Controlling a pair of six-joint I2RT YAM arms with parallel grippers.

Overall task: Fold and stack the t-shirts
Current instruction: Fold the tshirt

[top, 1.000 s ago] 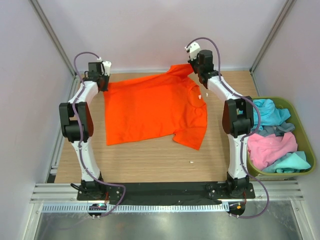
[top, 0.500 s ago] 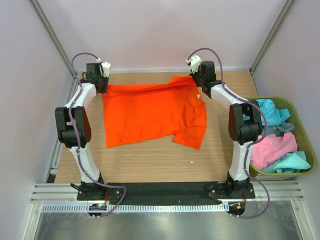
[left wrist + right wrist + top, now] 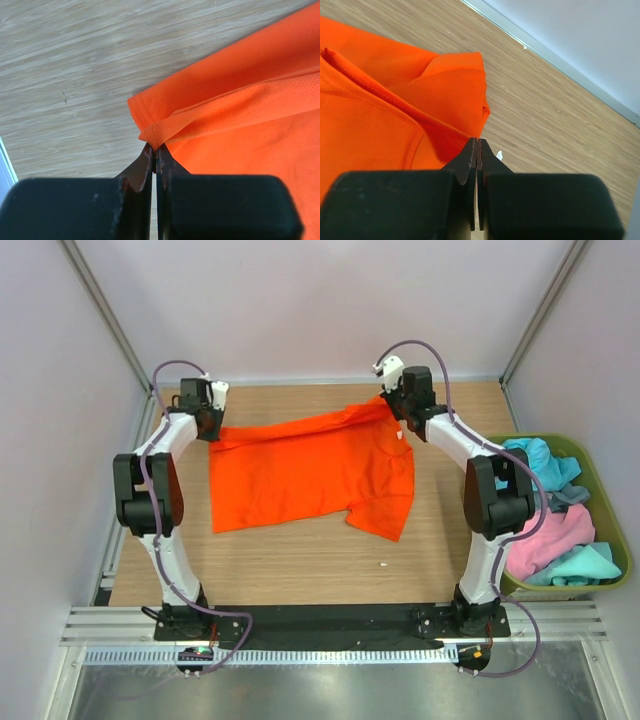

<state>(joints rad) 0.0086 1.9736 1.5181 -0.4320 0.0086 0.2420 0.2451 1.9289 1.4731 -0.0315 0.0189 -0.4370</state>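
Observation:
The bright orange t-shirt lies spread on the wooden table, its far edge lifted. My left gripper is shut on the shirt's far left corner, which shows as a pinched hem in the left wrist view. My right gripper is shut on the far right part near the collar; the orange cloth meets my fingertips in the right wrist view. Turquoise, pink and grey shirts lie heaped in the bin at right.
An olive-green bin stands at the table's right edge. A small white scrap lies on the wood near the front; another scrap lies beside my right fingertips. White walls close in at the back and sides.
Both grippers have drawn the shirt's far edge a little nearer. The far edge now rises in a taut fold between them.

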